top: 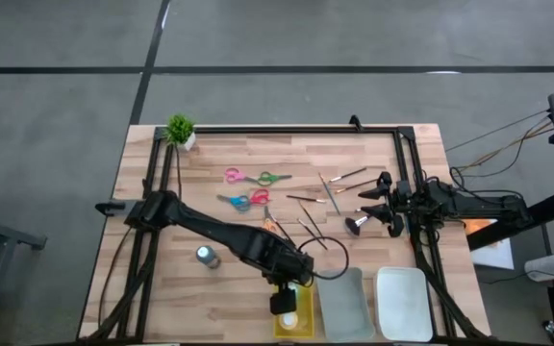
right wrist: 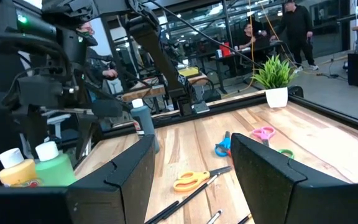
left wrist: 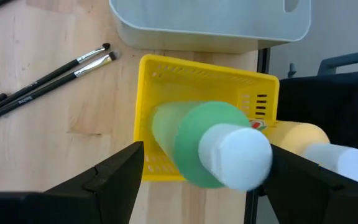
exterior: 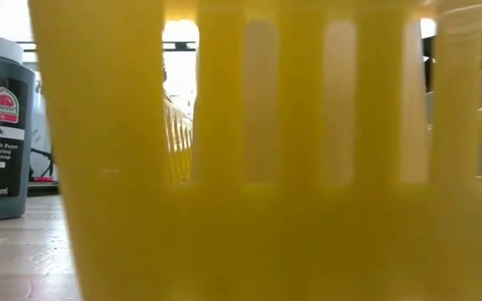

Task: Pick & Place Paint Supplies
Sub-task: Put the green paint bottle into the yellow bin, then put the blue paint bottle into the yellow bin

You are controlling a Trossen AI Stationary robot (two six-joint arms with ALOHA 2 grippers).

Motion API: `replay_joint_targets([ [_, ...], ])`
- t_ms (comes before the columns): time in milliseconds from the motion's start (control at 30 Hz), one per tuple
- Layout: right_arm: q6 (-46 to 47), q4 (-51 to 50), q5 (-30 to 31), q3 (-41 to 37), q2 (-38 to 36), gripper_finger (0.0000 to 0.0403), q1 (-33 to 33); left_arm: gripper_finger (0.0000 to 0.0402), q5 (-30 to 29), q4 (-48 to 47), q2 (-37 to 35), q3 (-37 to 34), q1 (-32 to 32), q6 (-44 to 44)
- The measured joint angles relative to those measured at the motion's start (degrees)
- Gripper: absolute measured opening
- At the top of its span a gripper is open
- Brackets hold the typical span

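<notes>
A green paint bottle (left wrist: 188,134) with a white cap stands upright in the yellow tray (left wrist: 166,74), and a yellow bottle (left wrist: 298,134) stands beside it. My left gripper (left wrist: 209,152) hangs open just above them, its fingers either side of the green bottle and apart from it. A dark bottle (top: 207,256) stands on the table left of the tray. Several scissors (top: 243,177) and thin brushes (top: 330,190) lie mid-table, with a stubby dark brush (top: 357,224) to their right. My right gripper (right wrist: 194,180) waits open at the table's right edge, holding nothing.
A grey tray (top: 342,303) and a white tray (top: 402,303) sit to the right of the yellow one along the near edge. A small potted plant (top: 181,130) stands at the far left corner. People stand in the room beyond the table.
</notes>
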Motion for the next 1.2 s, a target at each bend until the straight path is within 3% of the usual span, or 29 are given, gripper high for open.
replay_joint_targets([
  [233, 0.0, 0.01, 0.02, 0.0, -0.02, 0.0207, -0.01, 0.0304, -1.19, -1.12, -3.59, -0.04, -0.04, -1.5],
  [567, 0.0, 0.01, 0.02, 0.0, -0.02, 0.0207, 0.0, 0.0304, -7.98, -3.09, -8.1, -0.09, -0.72, -3.71],
  [1033, 0.0, 0.02, 0.0, 0.01, 0.0, 0.0207, -0.01, 0.0304, -14.12, -18.17, -10.88, -0.66, -1.89, -20.36],
  [1200, 0.0, 0.01, 0.0, -0.01, 0.0, 0.0207, 0.01, 0.0304, -16.13, -21.88, -11.88, -0.93, -2.05, -20.98],
])
